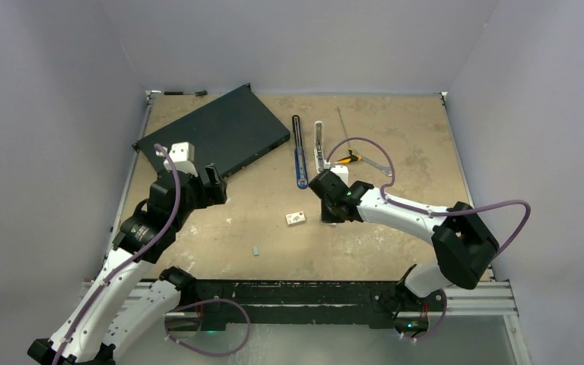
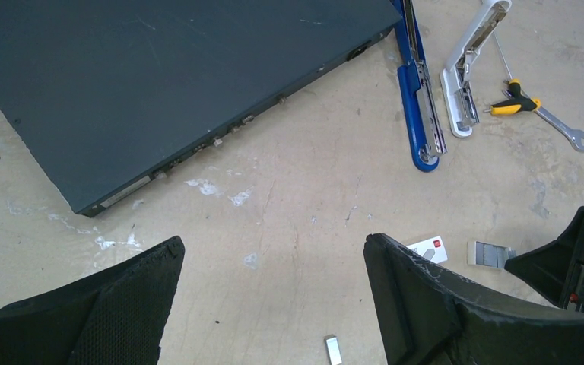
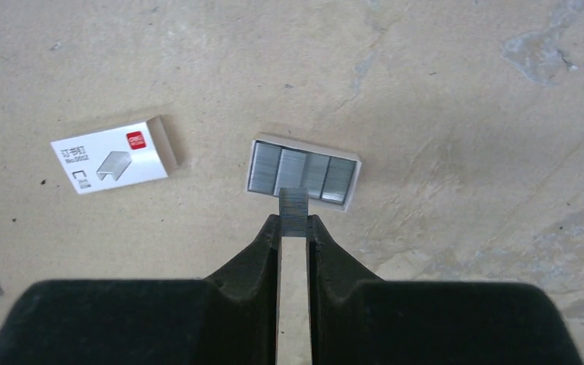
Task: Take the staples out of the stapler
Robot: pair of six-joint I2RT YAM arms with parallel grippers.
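The stapler lies apart at the back of the table as a black-and-blue bar (image 1: 298, 152) and a white-silver bar (image 1: 318, 144); both also show in the left wrist view, the blue bar (image 2: 418, 99) and the white bar (image 2: 464, 76). My right gripper (image 3: 293, 222) is shut on a short strip of staples (image 3: 293, 204), held just over a small white tray (image 3: 356, 182) with several staple blocks (image 3: 304, 171). Another loose staple strip (image 1: 256, 249) lies nearer the front. My left gripper (image 2: 274, 258) is open and empty above bare table.
A small white box with a red mark (image 3: 114, 154) lies left of the tray. A large dark flat case (image 1: 213, 137) lies at the back left. A yellow-handled screwdriver (image 1: 347, 158) and a silver wrench (image 1: 376, 165) lie beside the white bar.
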